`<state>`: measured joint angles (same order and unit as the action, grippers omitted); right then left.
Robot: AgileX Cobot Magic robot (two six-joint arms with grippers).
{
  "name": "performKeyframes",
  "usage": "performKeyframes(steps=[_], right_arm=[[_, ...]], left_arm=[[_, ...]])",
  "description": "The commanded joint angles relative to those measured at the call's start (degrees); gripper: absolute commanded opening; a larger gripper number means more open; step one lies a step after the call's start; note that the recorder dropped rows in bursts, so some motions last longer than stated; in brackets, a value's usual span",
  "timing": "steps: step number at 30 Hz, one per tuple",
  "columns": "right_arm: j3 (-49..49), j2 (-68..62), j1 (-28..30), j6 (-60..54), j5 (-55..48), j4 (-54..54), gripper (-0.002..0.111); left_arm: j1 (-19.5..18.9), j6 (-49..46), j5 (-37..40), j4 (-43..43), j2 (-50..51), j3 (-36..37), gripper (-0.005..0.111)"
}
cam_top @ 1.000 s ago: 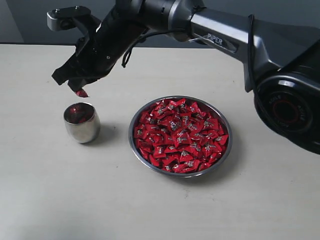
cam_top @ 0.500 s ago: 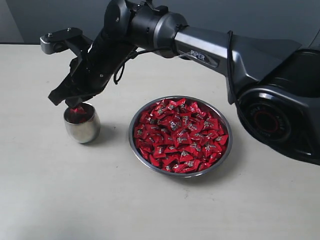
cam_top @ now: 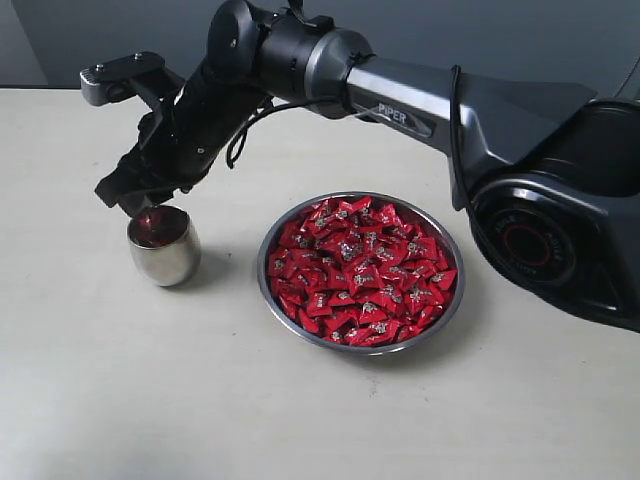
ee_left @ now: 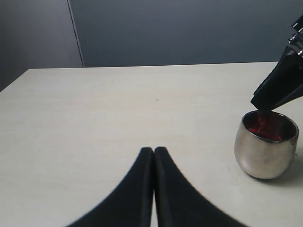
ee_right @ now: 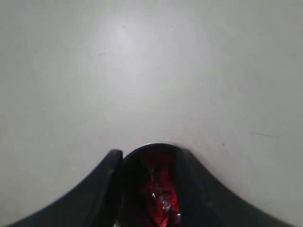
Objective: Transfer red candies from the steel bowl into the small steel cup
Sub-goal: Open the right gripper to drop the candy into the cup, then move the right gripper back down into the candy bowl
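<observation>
Steel, mirror-bright: the small steel cup [cam_top: 165, 250] stands right beneath my right claw [cam_top: 138, 205]. That claw's jaws are partly open astride the cup's mouth and hold nothing; red candies [ee_right: 158, 196] show inside it. My left claw [ee_left: 154, 158] is pressed closed, high over the tabletop [cam_top: 150, 400], some way from the cup. To the right of my right claw, apart from the cup, sits the steel bowl [cam_top: 268, 290], heaped with candies. Nothing stands between, so I judge my next reach goes there.

Cup [cam_top: 163, 245] left of bowl [cam_top: 262, 262], candies [cam_top: 360, 270] in both
</observation>
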<state>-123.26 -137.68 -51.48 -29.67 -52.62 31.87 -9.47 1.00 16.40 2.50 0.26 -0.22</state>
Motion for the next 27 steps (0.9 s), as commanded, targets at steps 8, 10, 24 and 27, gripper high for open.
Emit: performKeyframes(steps=[8,10,24,27], right_arm=[[-0.4,2.6,0.0,6.9,2.2,-11.3,0.000],[-0.4,3.9,0.0,10.8,5.2,-15.5,-0.001],[-0.3,7.3,1.7,17.8,6.6,-23.9,-0.001],[-0.3,8.6,3.6,18.2,6.6,-23.6,-0.001]], left_arm=[[0.0,0.1,-0.1,0.1,-0.3,0.2,0.000],[0.0,0.1,-0.1,0.1,-0.3,0.2,0.000],[0.0,0.1,-0.1,0.1,-0.3,0.2,0.000],[0.0,0.1,-0.1,0.1,-0.3,0.2,0.000]])
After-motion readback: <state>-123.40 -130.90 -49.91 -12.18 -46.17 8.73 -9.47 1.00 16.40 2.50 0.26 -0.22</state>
